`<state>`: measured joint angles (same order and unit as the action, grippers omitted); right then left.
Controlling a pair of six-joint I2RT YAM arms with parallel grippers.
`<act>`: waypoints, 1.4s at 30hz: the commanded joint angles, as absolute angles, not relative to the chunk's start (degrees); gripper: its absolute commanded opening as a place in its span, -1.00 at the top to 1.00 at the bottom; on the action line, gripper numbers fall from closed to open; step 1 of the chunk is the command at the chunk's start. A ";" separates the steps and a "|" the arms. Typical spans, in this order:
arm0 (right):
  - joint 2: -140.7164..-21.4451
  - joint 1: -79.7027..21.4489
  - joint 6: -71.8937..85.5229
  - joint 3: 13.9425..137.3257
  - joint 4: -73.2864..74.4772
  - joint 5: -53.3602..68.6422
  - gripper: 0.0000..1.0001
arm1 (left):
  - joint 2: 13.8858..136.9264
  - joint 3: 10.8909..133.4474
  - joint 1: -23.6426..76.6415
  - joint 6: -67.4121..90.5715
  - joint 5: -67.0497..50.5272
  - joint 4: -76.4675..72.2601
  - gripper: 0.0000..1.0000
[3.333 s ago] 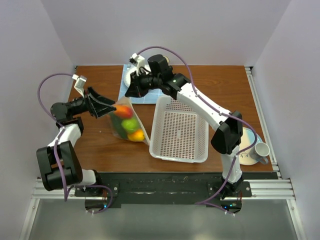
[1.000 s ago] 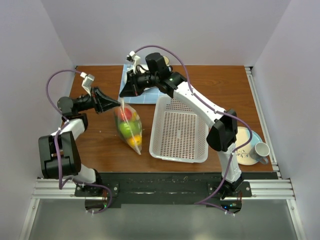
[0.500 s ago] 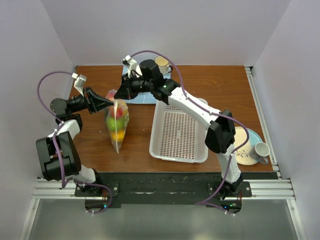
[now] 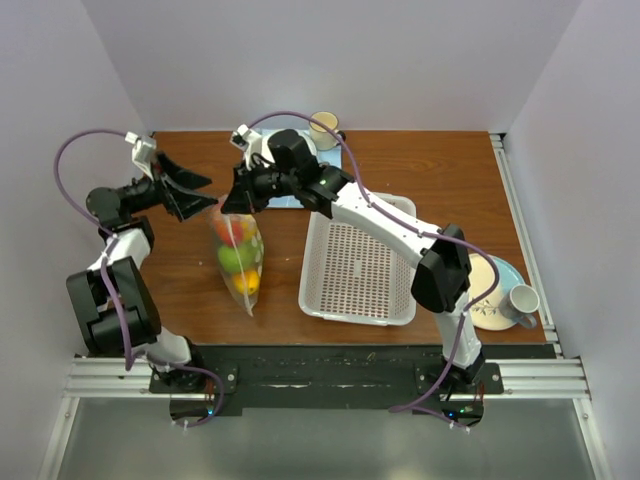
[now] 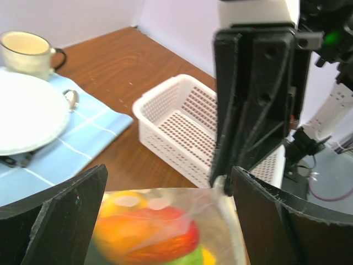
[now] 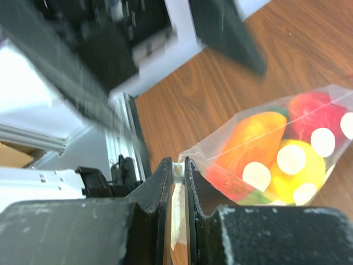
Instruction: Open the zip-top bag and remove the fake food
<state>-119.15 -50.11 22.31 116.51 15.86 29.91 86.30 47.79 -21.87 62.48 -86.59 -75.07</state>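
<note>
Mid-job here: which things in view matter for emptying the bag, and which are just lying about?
Job: zip-top bag; fake food inside it; right gripper, jaws shut on the bag's top edge; left gripper, jaws open beside it.
Lying about: white basket; blue cloth; white plate; cream cup; mug at the right edge.

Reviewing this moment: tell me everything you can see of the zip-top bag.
The zip-top bag is a clear, floppy plastic pouch printed with pale round dots, with the fake food inside: red, orange, yellow and green pieces. The right gripper is shut on its white top edge, so it hangs slanting down toward the wooden table; whether its tip rests there is unclear. The left gripper stands open beside it, not gripping.
</note>
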 commanded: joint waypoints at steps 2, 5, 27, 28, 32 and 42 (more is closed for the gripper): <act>-113.73 -49.83 17.85 117.33 18.98 29.88 1.00 | 90.43 54.67 -22.07 63.02 -97.73 -108.19 -0.97; -114.34 -49.75 16.26 120.75 22.14 30.23 1.00 | 92.10 54.49 -18.91 63.11 -97.73 -108.11 -0.96; -114.07 -43.34 10.81 123.82 28.39 30.59 1.00 | 99.59 51.60 -13.69 66.62 -97.73 -108.02 -0.30; -114.60 -42.90 10.64 124.71 28.82 30.59 1.00 | 98.80 50.72 -14.58 67.14 -97.73 -108.02 -0.26; -117.59 -40.52 11.16 128.84 29.09 31.11 1.00 | 93.53 44.67 -16.70 67.68 -97.82 -107.93 -0.06; -126.12 -40.87 16.43 138.95 27.16 36.64 1.00 | 85.61 33.84 -15.72 67.15 -97.73 -108.11 0.08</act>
<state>-124.99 -39.70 13.30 134.91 29.65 31.86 89.17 35.86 -14.61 66.96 -85.54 -74.85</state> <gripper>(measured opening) 0.113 0.474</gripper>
